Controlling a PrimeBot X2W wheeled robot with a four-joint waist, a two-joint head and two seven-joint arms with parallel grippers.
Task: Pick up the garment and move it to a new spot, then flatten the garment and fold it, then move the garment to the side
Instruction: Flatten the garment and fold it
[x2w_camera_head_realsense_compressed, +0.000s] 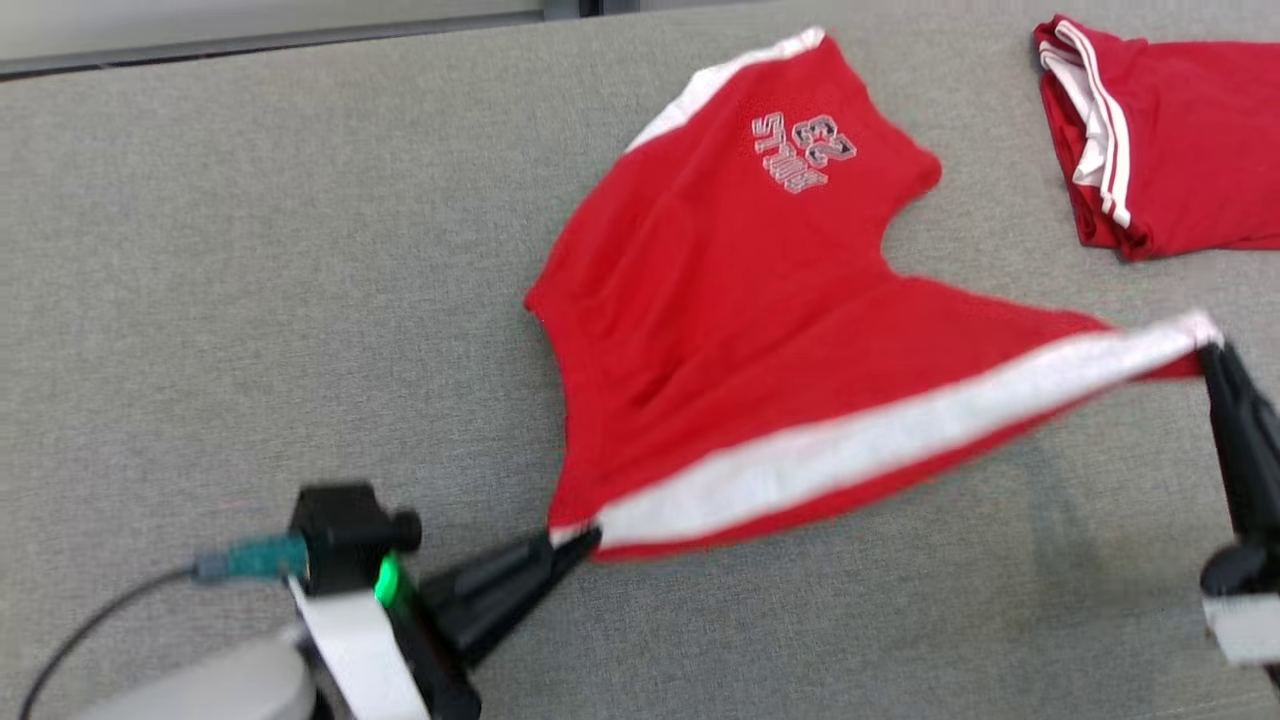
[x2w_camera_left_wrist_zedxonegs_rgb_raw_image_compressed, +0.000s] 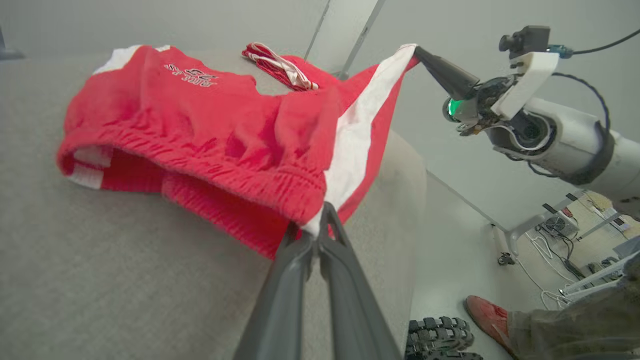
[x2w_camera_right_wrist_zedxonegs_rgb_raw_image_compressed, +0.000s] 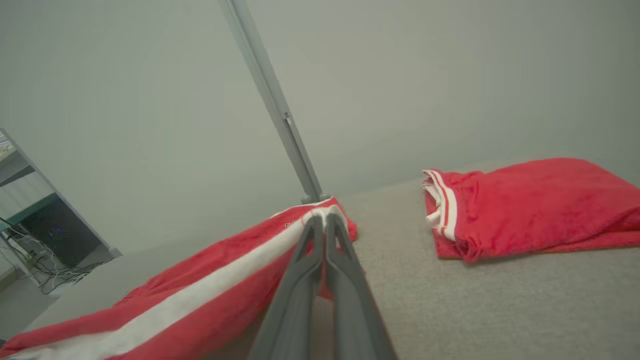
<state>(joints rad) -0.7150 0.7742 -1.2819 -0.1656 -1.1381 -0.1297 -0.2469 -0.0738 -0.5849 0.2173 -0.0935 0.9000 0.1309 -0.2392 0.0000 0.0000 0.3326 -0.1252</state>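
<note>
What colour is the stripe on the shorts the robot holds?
White stripe; clearest in the head view.

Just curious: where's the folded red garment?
In the head view, the folded red garment lies far right on the grey table, apart from the red shorts.

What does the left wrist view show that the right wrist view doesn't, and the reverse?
Left wrist view adds: the left tool shut on the red shorts at a waistband corner, their lettering, a red shoe. Right wrist view adds: a dark cabinet. Both: the right tool shut on the white stripe's end, the folded red garment, the grey table.
</note>
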